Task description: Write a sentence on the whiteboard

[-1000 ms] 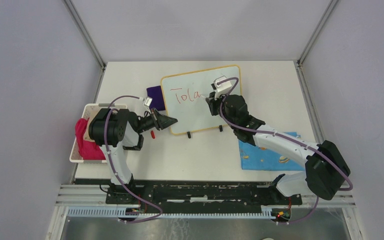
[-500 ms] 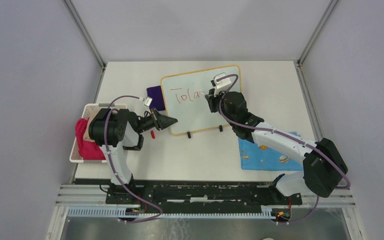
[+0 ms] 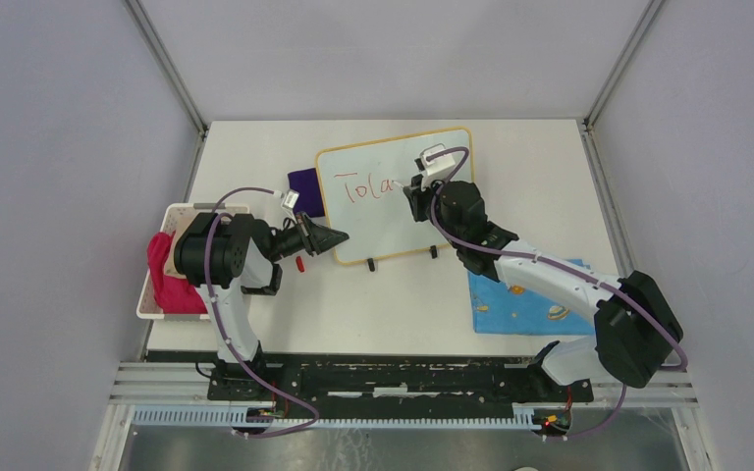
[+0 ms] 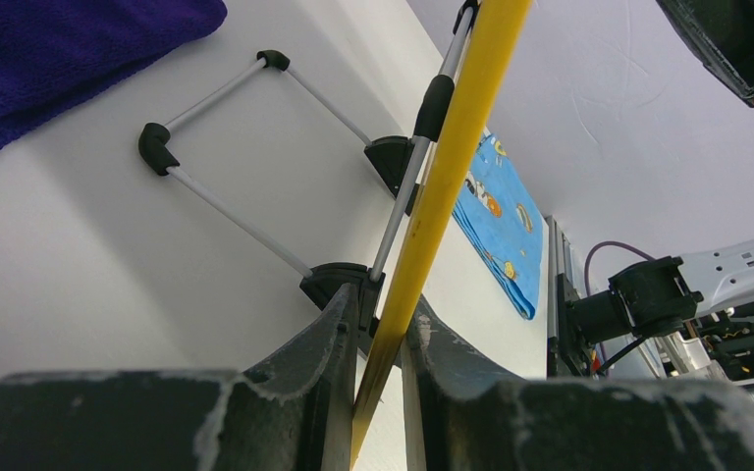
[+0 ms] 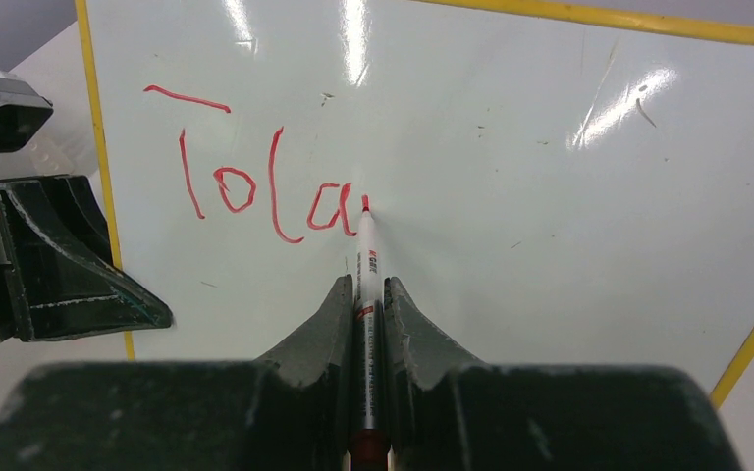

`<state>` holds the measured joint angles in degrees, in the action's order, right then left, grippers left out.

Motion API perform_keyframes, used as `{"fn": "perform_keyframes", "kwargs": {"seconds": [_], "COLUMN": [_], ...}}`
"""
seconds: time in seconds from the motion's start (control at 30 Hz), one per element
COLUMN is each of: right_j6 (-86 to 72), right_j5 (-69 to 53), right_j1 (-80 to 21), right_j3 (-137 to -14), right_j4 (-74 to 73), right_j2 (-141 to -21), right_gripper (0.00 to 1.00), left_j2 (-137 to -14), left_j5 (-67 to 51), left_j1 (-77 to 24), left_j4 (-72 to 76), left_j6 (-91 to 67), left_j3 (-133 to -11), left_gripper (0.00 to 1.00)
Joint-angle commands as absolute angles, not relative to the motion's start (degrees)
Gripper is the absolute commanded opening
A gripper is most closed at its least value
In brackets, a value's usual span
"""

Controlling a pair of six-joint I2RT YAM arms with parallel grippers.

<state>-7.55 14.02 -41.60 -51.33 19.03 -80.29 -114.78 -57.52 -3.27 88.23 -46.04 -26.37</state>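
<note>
Grasping the marker (image 5: 366, 245), the right end effector (image 5: 363, 287) is writing the sentence's (image 5: 255, 196) first word, the left end effector (image 4: 378, 329) clamping the whiteboard (image 5: 569, 177); next, likely rightward strokes.

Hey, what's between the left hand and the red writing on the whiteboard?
Nothing but a bare strip of whiteboard, as the right wrist view shows. The left hand clamps the yellow frame, and the red writing starts just inside it.
</note>
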Motion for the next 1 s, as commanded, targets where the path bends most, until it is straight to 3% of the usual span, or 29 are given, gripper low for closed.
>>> {"fn": "perform_keyframes", "kwargs": {"seconds": [0.0,0.97], "right_j6": [-8.3,-9.2], "right_j5": [15.2,14.2], "right_j1": [-41.0,-40.2], "right_j3": [-49.4,-55.1], "right_j4": [19.9,17.8], "right_j2": [-78.4,-79.6], "right_gripper": [0.0,0.0], "left_j2": [-116.8,-117.0], "left_j5": [-54.8,-54.9], "left_j1": [-2.9,-3.1], "left_j4": [97.1,97.0], "left_j6": [-47.4,-47.6], "left_j3": [-26.7,-27.0], "left_gripper": [0.02,0.02]}}
